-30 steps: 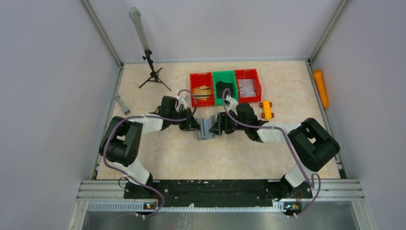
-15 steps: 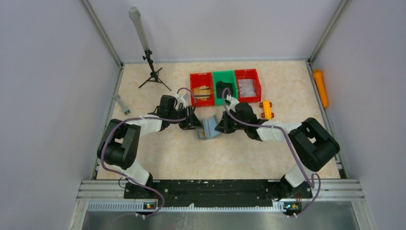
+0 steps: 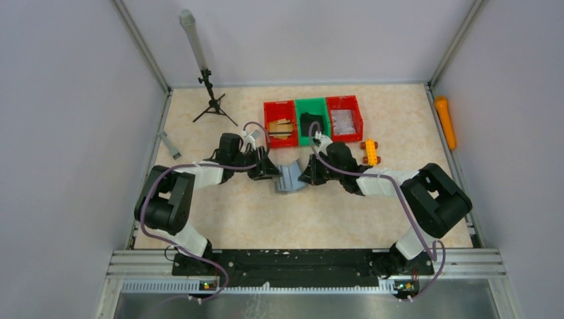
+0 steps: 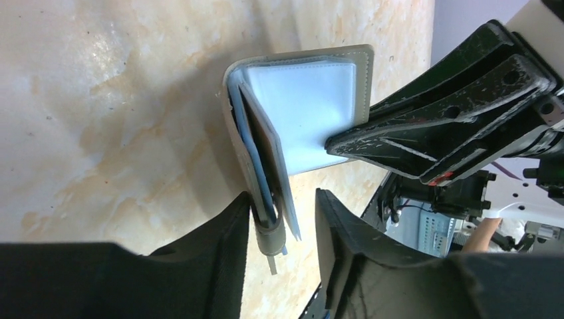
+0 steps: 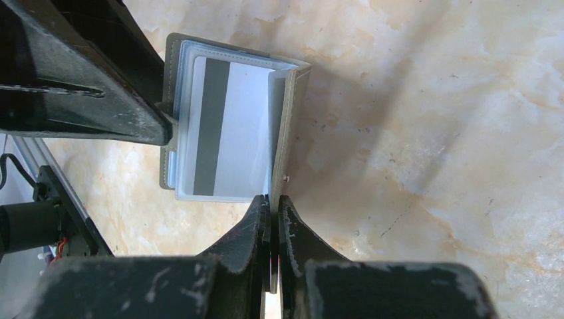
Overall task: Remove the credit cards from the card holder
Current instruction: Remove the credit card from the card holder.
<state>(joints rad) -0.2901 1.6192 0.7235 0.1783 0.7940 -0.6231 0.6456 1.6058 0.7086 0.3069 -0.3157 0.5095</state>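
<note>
Where top view blurs, right wrist shows credit card in card holder.

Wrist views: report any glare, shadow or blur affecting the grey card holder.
Left wrist view: the clear inner sleeve of the grey folding card holder glares near white, and the left gripper at the bottom edge looks soft. Right wrist view: sharp, so a white card with a dark stripe reads clearly, and the holder casts a soft shadow on the beige marbled tabletop.
</note>
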